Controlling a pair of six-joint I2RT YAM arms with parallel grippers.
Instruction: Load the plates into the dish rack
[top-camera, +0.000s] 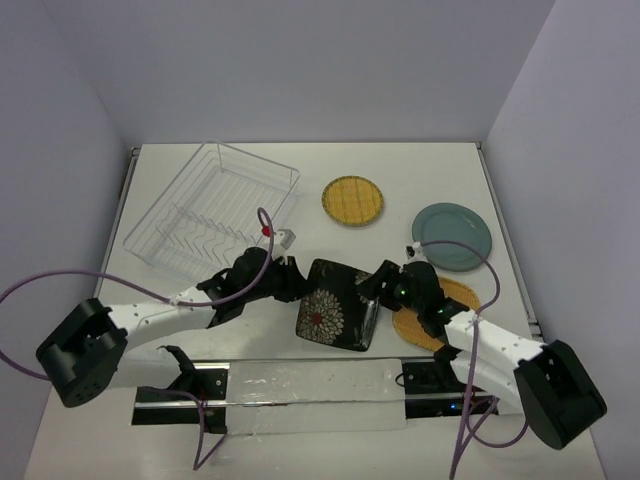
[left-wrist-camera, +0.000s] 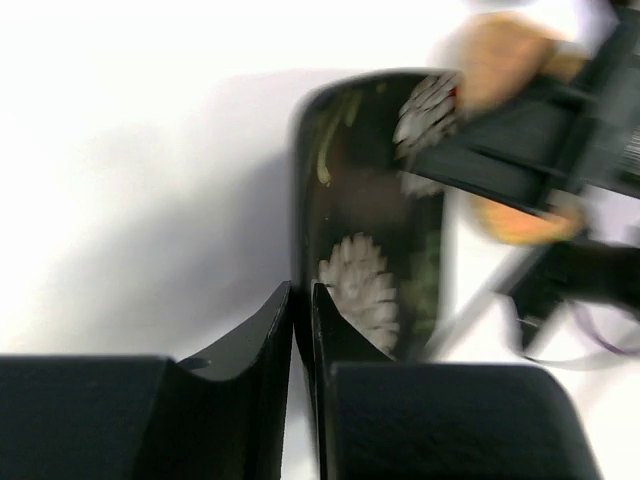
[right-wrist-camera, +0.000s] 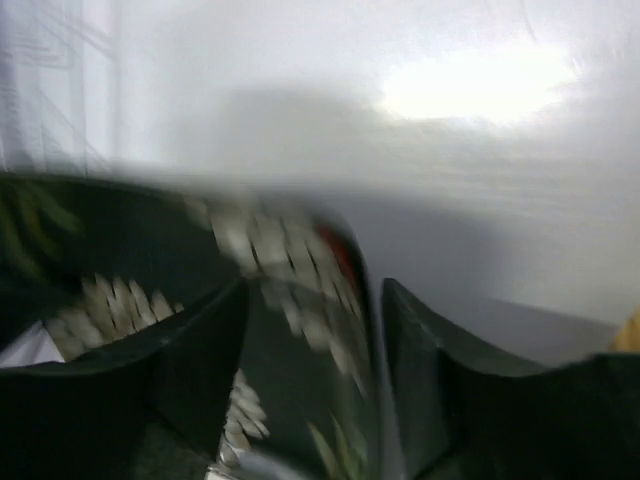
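The black square plate (top-camera: 335, 305) with white-red flowers sits tilted between the two grippers in mid-table. My left gripper (top-camera: 295, 280) is shut on its left rim; in the left wrist view the fingers (left-wrist-camera: 302, 297) pinch the plate's edge (left-wrist-camera: 375, 200). My right gripper (top-camera: 372, 285) is at the plate's right edge, jaws apart around the blurred rim (right-wrist-camera: 300, 290). The wire dish rack (top-camera: 180, 190) stands at the far left, with no plates in it. A round yellow woven plate (top-camera: 352, 200), a teal-grey plate (top-camera: 452, 236) and an orange-yellow woven plate (top-camera: 455, 300) lie flat on the table.
The orange-yellow plate lies partly under my right arm. A clear plastic strip (top-camera: 300, 385) runs along the near edge between the arm bases. Purple cables (top-camera: 40, 290) loop off both arms. White walls close in the table on three sides.
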